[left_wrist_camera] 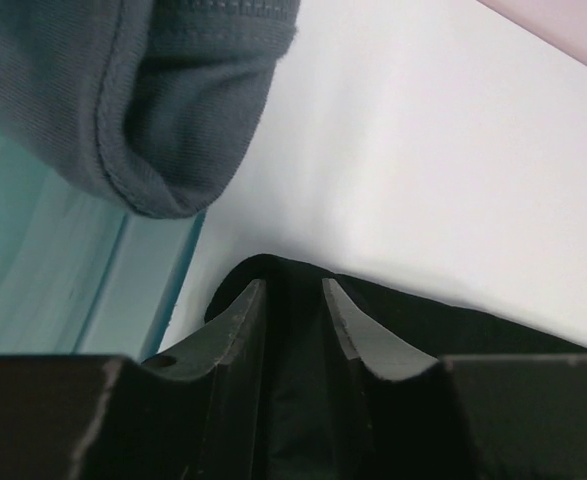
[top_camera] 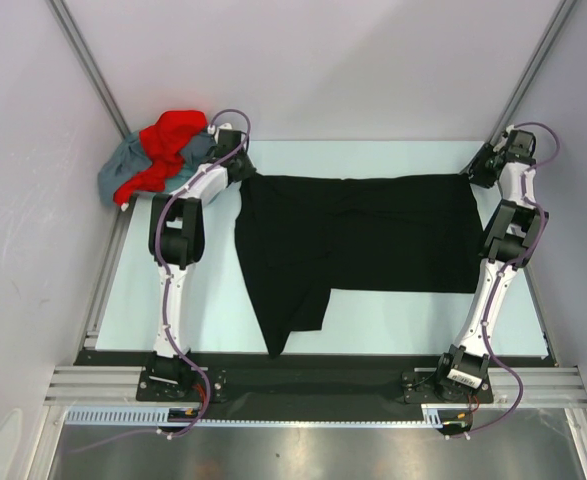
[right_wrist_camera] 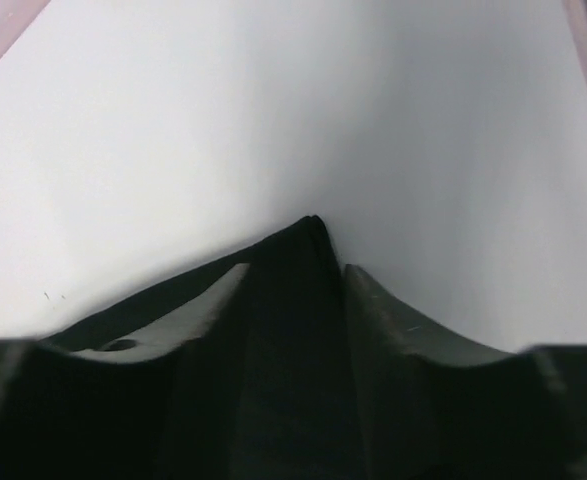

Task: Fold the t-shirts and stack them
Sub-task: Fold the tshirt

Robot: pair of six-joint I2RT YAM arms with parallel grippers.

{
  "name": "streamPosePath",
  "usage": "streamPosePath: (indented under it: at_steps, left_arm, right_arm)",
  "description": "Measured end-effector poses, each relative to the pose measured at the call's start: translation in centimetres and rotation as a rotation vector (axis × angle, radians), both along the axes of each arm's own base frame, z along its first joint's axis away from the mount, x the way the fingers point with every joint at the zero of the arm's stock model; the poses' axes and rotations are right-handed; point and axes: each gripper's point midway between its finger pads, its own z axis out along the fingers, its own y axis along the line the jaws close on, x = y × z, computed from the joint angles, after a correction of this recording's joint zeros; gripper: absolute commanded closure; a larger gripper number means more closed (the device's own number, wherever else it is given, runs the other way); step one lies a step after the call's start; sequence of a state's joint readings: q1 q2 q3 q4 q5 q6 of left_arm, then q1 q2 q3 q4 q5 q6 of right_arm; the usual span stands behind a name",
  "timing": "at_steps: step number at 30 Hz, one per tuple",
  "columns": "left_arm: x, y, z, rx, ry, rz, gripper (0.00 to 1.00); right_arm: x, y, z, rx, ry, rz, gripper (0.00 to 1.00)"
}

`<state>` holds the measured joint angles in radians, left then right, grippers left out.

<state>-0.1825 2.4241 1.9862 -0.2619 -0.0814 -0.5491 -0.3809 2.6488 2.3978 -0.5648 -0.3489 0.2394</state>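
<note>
No text, brand, number or sign can be read in any of the three views. In the overhead view, at the lower right of the frame, a small white label point(top_camera: 460, 376) sits on the right arm's base point(top_camera: 443, 388); whatever is printed on it is too small to read.

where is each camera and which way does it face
Top external: above, behind the arm bases, facing down onto the table; both arms show, black shirt between left tool and right tool.
Left wrist: on left arm, facing along its fingers; black cloth between them, grey-blue shirt above.
Right wrist: on right arm, facing along its fingers; black cloth between them.
Shared: every view shows the black shirt.
</note>
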Motion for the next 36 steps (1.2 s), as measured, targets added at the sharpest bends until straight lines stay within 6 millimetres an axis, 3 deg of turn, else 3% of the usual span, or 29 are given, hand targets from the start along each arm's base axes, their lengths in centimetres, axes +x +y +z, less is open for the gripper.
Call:
streamPosePath:
  at_steps: [1,5,7,12,23,26,27,30,33,36]
  left_arm:
    - [0.0,0.1,0.0,0.003,-0.001,0.003,0.7]
    - [0.3,0.3,0.2,0.013,-0.013,0.016,0.76]
    - [0.4,0.4,0.3,0.014,-0.019,0.021,0.84]
    - [0.7,1.0,0.4,0.035,-0.032,0.05,1.0]
    - [1.5,2.8,1.0,0.1,-0.079,0.141,1.0]
    - [1.6,3.1,1.1,0.11,-0.087,0.156,0.91]
    - [1.6,3.2,1.1,0.112,-0.088,0.157,0.84]
    - [1.6,3.1,1.1,0.112,-0.088,0.155,0.77]
    - [1.4,2.7,1.3,0.113,-0.088,0.14,0.68]
    - [0.2,1.9,1.6,0.1,-0.071,0.105,0.57]
  right_arm:
    - [0.1,0.0,-0.1,0.003,-0.001,0.001,0.64]
    - [0.3,-0.1,-0.6,0.01,-0.001,-0.009,0.85]
    - [0.4,-0.2,-0.7,0.015,0.001,-0.021,1.0]
    - [0.4,-0.8,-0.9,0.007,0.012,-0.071,1.0]
    - [0.9,-2.5,-0.9,-0.083,0.015,-0.174,1.0]
    - [0.9,-2.5,-0.9,-0.087,0.015,-0.175,1.0]
    - [0.9,-2.5,-0.9,-0.087,0.015,-0.174,0.94]
    - [1.0,-2.4,-0.9,-0.09,0.013,-0.166,0.77]
    - [1.2,-2.4,-0.5,-0.117,0.003,-0.153,0.51]
    - [1.2,-2.2,-0.1,-0.151,0.012,-0.149,0.39]
